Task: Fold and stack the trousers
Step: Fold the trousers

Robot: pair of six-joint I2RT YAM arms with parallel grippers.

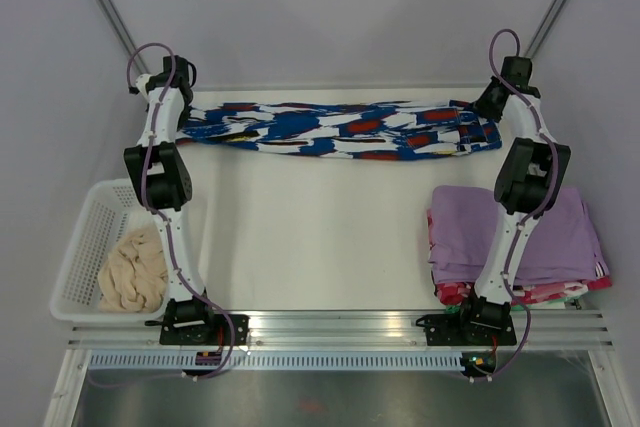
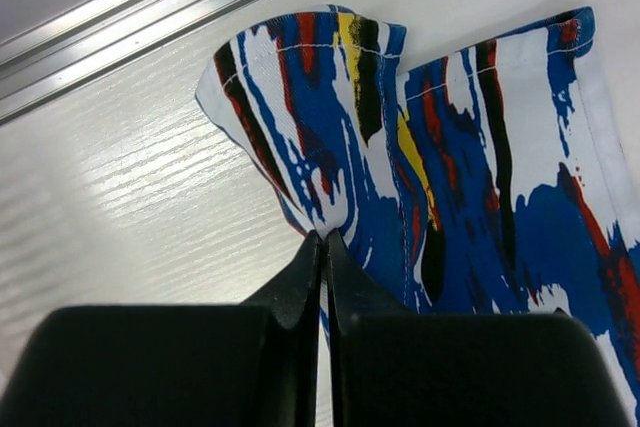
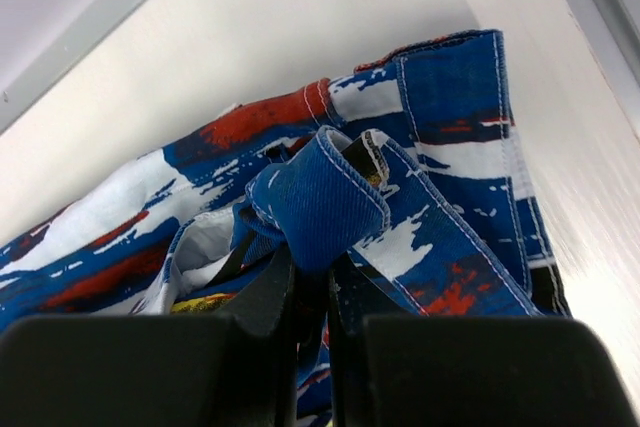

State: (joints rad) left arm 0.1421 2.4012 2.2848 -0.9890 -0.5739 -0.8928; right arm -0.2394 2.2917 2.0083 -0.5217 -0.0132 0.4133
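The trousers (image 1: pixel 340 132) are thin fabric in a busy royal-blue, white and black print with red patches and yellow flecks. They lie gathered into a long, narrow, slightly rumpled band along the far edge of the counter (image 1: pixel 320 237), reaching almost from corner to corner. The two leg hems (image 2: pixel 300 47) sit side by side at the left end; the stitched waist end (image 3: pixel 440 147) is bunched at the right.

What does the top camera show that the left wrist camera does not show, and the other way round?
Only the top view: the basket with the cream bundle, the lilac stack, the right arm, the trousers stretched full length. Only the left wrist: the hem stitching up close and the left gripper shut on them. Both: the trousers on the white table.
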